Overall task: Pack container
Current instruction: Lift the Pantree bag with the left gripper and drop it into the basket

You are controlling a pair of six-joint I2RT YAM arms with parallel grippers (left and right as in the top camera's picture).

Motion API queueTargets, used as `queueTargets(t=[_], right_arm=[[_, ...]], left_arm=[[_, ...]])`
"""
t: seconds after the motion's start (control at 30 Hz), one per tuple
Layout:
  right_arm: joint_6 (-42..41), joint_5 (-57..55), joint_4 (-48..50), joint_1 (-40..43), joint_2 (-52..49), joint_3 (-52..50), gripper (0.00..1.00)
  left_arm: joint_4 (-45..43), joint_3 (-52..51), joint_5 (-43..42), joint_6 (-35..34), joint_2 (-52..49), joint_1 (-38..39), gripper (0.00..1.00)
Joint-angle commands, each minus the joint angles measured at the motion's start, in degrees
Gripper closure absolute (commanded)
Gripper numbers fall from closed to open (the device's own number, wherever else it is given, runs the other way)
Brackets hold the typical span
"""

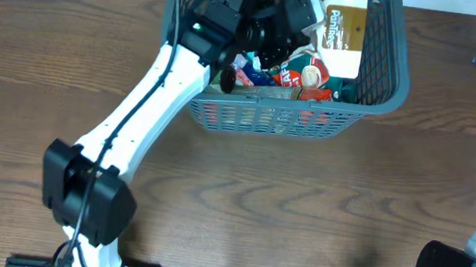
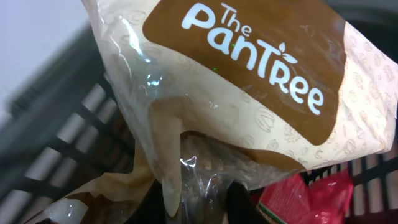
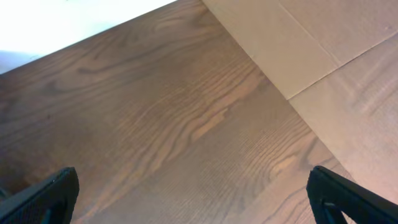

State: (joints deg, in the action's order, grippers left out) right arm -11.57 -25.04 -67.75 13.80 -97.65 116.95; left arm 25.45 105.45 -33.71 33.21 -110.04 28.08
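Container (image 1: pixel 293 124): 12 o'clock; likely rigid, light; grip the rim.
Pantree bag (image 2: pixel 249 93): looks soft, slippery.
Left pincer (image 2: pixel 199 202): clamped on bag's edge.
Right pincer (image 3: pixel 194 199): apart, 3 o'clock.

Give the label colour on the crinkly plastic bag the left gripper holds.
Brown label, white lettering, on the cream plastic bag; clearest in left wrist view.

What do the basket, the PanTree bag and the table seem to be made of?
Basket: likely grey plastic, matte, moulded lattice walls. PanTree bag: thin glossy plastic film, creased, with glare. Table: wood or wood-look laminate, by its grain.
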Motion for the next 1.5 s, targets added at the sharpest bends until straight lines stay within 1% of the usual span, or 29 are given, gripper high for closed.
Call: queueTargets(t=[0.0,0.37,0.4,0.47,0.5,0.53,0.73,0.93,1.03,1.17,1.27,1.33,1.47], right_arm=[[-0.8,-0.2,0.0,0.5,1.0,0.9,0.01],[-0.8,-0.2,0.0,0.5,1.0,0.9,0.01],[-0.8,-0.2,0.0,0.5,1.0,0.9,0.01],[-0.8,-0.2,0.0,0.5,1.0,0.9,0.01],[-0.8,-0.2,0.0,0.5,1.0,0.9,0.01],[-0.8,-0.2,0.0,0.5,1.0,0.9,0.01],[-0.8,-0.2,0.0,0.5,1.0,0.9,0.01],[-0.8,-0.2,0.0,0.5,1.0,0.9,0.01],[-0.8,-0.2,0.0,0.5,1.0,0.9,0.01],[-0.8,-0.2,0.0,0.5,1.0,0.9,0.01],[-0.8,-0.2,0.0,0.5,1.0,0.9,0.01],[-0.8,-0.2,0.0,0.5,1.0,0.9,0.01],[-0.8,-0.2,0.0,0.5,1.0,0.9,0.01]], left_arm=[[0.5,0.6,-0.4,0.8,-1.5,-0.1,0.94],[1.2,0.6,0.1,0.4,-2.6,-0.1,0.94],[1.3,0.6,0.1,0.3,-2.6,-0.1,0.85],[1.2,0.6,0.1,0.2,-2.6,-0.1,0.47],[1.2,0.6,0.1,0.2,-2.6,-0.1,0.13],[1.3,0.6,0.1,0.1,-2.6,-0.1,0.01],[1.2,0.7,1.4,-0.5,-1.6,-0.7,0.01],[1.2,0.7,8.5,-1.0,4.2,-3.7,0.01],[1.2,0.7,13.0,-3.2,8.2,-6.2,0.01],[1.2,0.7,17.3,-8.5,13.5,-10.6,0.01],[1.3,0.7,21.4,-15.5,17.9,-14.6,0.01],[1.9,0.7,24.5,-18.9,20.2,-17.0,0.01],[5.7,0.7,34.4,-24.0,23.9,-22.0,0.01]])
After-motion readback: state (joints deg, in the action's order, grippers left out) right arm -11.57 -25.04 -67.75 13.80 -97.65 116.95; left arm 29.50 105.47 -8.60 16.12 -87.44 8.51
